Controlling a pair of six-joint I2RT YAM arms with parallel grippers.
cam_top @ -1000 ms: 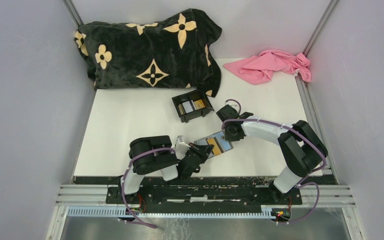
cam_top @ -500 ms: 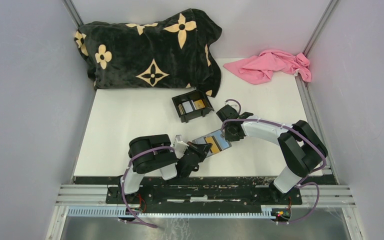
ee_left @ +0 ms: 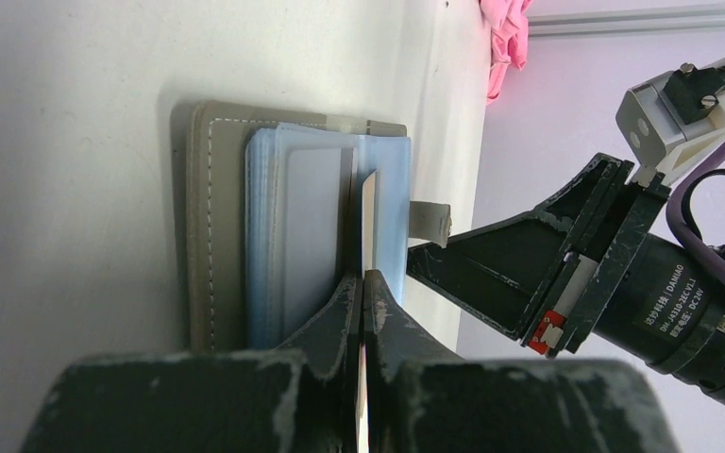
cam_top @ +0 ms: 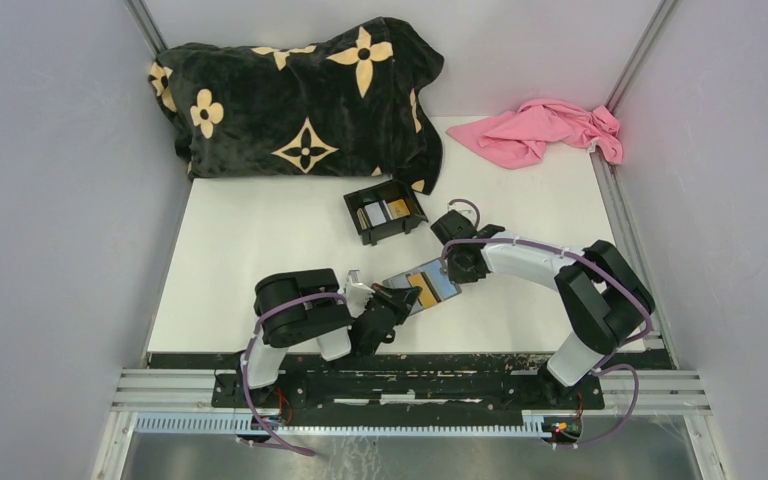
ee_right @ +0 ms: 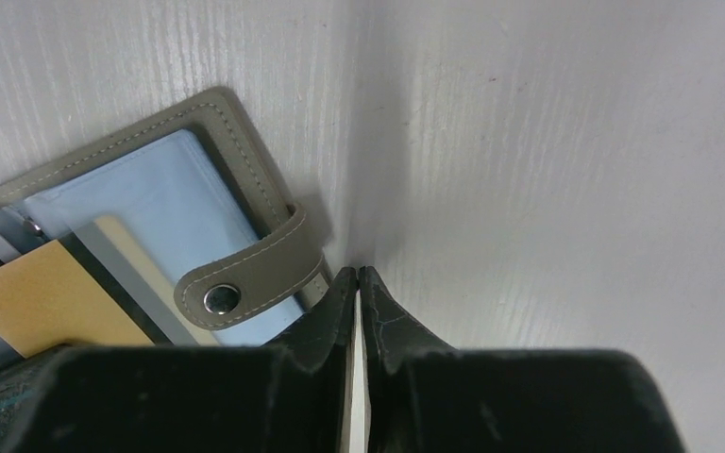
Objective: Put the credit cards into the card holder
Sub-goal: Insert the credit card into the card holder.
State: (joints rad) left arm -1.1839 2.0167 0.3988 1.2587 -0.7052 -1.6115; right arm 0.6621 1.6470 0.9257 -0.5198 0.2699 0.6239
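The grey card holder [cam_top: 438, 287] lies open on the white table, its blue inner slots [ee_left: 293, 226] facing up. My left gripper [ee_left: 362, 278] is shut on a thin credit card [ee_left: 368, 203], seen edge-on, whose far end reaches over the slots. In the top view a gold card [cam_top: 425, 285] lies on the holder just ahead of my left gripper [cam_top: 388, 300]. My right gripper [ee_right: 357, 274] is shut with nothing in it, its tips on the table next to the clasp tab [ee_right: 245, 283]. The gold card [ee_right: 52, 302] also shows in the right wrist view.
A black plastic box [cam_top: 385, 212] holding more cards stands beyond the holder. A black flower-patterned blanket [cam_top: 300, 95] fills the back left and a pink cloth [cam_top: 545, 130] lies at the back right. Grey walls enclose both sides.
My left gripper with its card, the card holder and my right gripper have all shifted slightly to the left. Both grippers stay shut.
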